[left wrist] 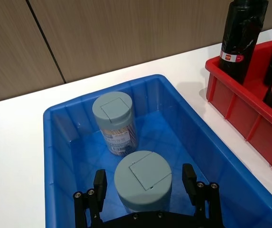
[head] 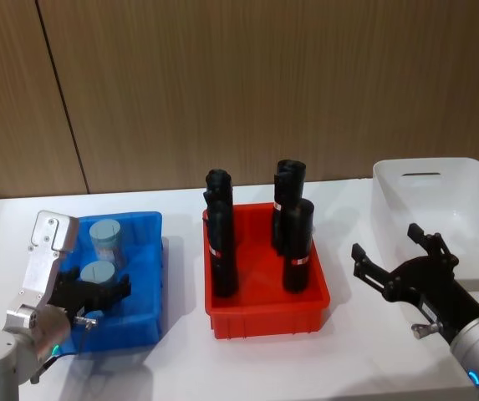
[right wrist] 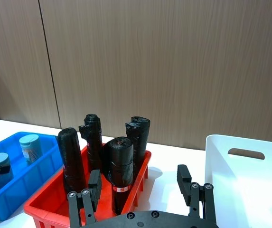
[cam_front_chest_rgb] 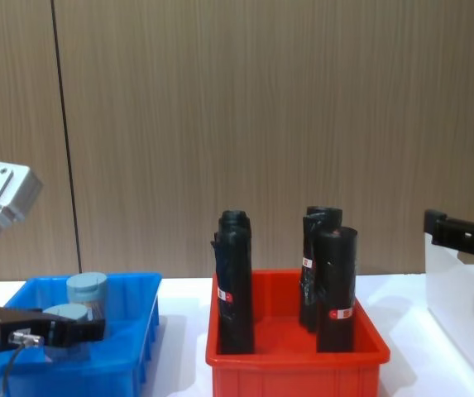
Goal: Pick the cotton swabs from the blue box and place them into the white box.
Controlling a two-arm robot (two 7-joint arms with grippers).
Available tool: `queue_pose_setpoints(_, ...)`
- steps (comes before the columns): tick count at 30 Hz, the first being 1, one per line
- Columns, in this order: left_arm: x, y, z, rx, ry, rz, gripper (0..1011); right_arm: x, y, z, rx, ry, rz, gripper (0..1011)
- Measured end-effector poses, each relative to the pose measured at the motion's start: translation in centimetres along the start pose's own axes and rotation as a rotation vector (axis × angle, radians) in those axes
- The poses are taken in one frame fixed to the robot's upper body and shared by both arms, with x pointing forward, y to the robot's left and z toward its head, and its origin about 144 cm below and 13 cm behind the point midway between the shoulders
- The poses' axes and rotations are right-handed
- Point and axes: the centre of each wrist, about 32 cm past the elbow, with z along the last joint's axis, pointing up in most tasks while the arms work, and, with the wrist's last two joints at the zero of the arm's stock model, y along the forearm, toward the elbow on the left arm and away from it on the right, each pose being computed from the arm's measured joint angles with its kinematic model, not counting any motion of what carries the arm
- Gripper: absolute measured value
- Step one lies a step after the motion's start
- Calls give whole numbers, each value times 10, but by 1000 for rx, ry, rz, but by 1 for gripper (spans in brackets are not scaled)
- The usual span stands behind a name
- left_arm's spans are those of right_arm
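Reach-to-grasp step, by the look of it, with nothing lifted yet. Between the spread left jaws, down inside the blue box (left wrist: 60,142): one of the cotton swabs (left wrist: 143,179), upright, lid up, flanked on both sides but seemingly not pinched. Just beyond the jaw tips, a second jar (left wrist: 114,118), also upright. Calls next for closing squarely on the near jar (without nudging its neighbour), then lifting clear of the rim. Reaching low and forward, wrist tilted down. Far across, past the red bin (head: 264,323) of black rolls (head: 222,251): right jaws spread, empty, hovering beside the white box (head: 456,188).
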Motion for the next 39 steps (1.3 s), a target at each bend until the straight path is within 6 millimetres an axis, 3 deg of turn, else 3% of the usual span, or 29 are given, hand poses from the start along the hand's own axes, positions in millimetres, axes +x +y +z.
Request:
queue_pose_setpoints(7, 1, -4, -3, 3, 8, -4, 944, 0, 0, 0, 0, 0, 0, 1002)
queue_pose_setpoints(17, 3, -8, -7, 0, 22, -15, 671, 0, 0, 0, 0, 0, 0, 1002)
queue_pose_setpoints(30, 0, -2, 1, -57, -21, -27, 660, 0, 0, 0, 0, 0, 0, 1002)
queue_pose_setpoints(39, -5, 17, 25, -138, -78, -62, 660, 0, 0, 0, 0, 0, 0, 1002)
